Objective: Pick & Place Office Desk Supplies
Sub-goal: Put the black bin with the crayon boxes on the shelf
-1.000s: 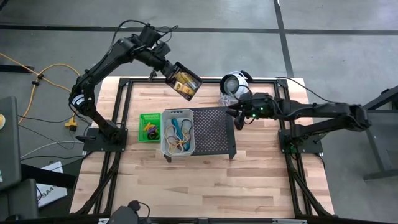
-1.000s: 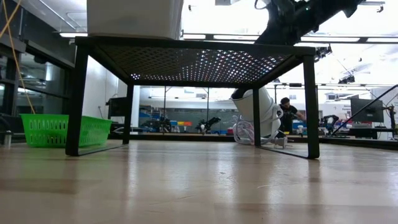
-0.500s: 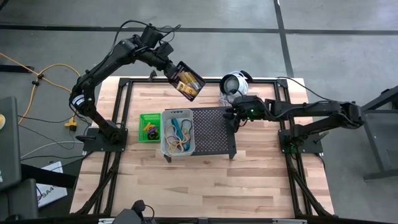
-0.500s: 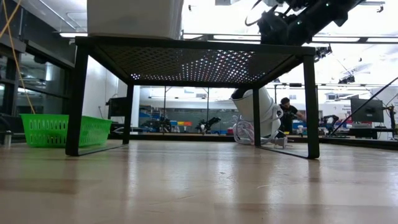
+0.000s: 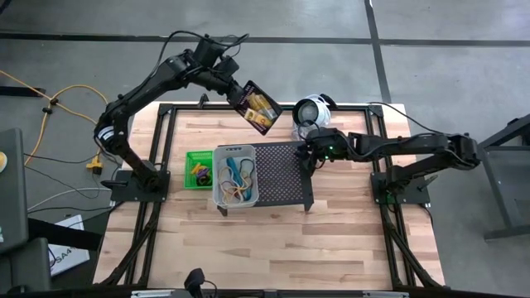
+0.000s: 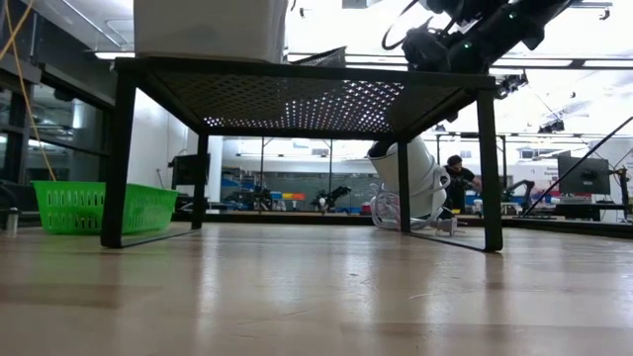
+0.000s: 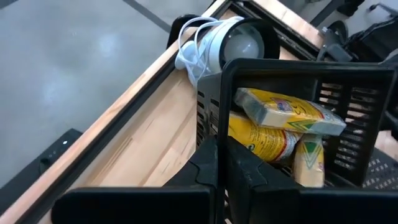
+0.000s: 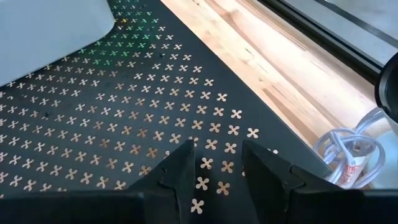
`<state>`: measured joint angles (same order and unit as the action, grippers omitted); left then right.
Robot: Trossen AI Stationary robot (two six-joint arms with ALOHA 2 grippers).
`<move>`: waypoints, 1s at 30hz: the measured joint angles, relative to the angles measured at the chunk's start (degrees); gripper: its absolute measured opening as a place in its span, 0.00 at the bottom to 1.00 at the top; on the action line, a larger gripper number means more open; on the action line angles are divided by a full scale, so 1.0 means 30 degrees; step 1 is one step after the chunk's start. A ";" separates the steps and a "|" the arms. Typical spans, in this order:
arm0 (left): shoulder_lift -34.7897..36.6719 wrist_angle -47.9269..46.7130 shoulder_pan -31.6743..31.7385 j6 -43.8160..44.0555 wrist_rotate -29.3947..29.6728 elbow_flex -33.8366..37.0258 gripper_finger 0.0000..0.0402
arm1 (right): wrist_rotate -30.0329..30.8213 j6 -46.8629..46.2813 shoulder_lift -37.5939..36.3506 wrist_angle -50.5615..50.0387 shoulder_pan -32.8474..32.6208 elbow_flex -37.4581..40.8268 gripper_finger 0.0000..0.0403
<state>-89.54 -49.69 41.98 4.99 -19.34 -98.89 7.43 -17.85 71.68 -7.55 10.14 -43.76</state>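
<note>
since a second ago the left arm has carried the black bin [image 5: 257, 108] further along the desk's far edge toward the white-and-silver device [image 5: 311, 110], and the right pincer [image 5: 308, 155] has sunk a little over the right end of the perforated stand [image 5: 281, 174].

high view: the left pincer [image 5: 238, 89] is clamped on the black bin's rim, holding it tilted in the air, yellow tubes showing inside. the clear bin [image 5: 235, 175] with its bands sits on the stand's left part; the green bin [image 5: 199, 169] rests on the desk [image 5: 331, 240] just beside the stand, toward the left edge.

low view: the clear bin [image 6: 210, 28] stands on the stand's top, the green bin [image 6: 91, 207] on the desk behind the near leg. the right arm hangs over the stand's right end.

left wrist view: fingers [image 7: 214, 168] pinch the wall of the black bin [image 7: 298, 74]; three yellow tubes [image 7: 280, 124] lie heaped against its low side.

right wrist view: the right pincer [image 8: 221, 163] stands apart, empty, just over the stand [image 8: 124, 124].

risk, as i judge it: with the bin so tilted, a jolt could spill the tubes, and the thin rim grip could slip. the two arms are also near each other.
</note>
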 joint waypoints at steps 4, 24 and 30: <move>-0.0415 0.0680 -0.0281 0.0291 -0.0060 0.0000 0.00 | -0.0106 -0.0031 0.0036 0.0642 0.0004 0.0033 0.30; -0.1105 0.1082 -0.0583 0.0346 -0.1520 -0.0128 0.00 | -0.0179 -0.0029 0.0022 0.0868 -0.0004 0.0033 0.30; -0.1105 0.1078 -0.0575 0.0335 -0.1524 -0.0131 0.00 | -0.0179 -0.0029 0.0022 0.0868 0.0003 0.0033 0.30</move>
<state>-92.86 -46.46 40.25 6.00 -23.91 -99.29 6.90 -17.93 71.75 -4.95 10.15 -43.66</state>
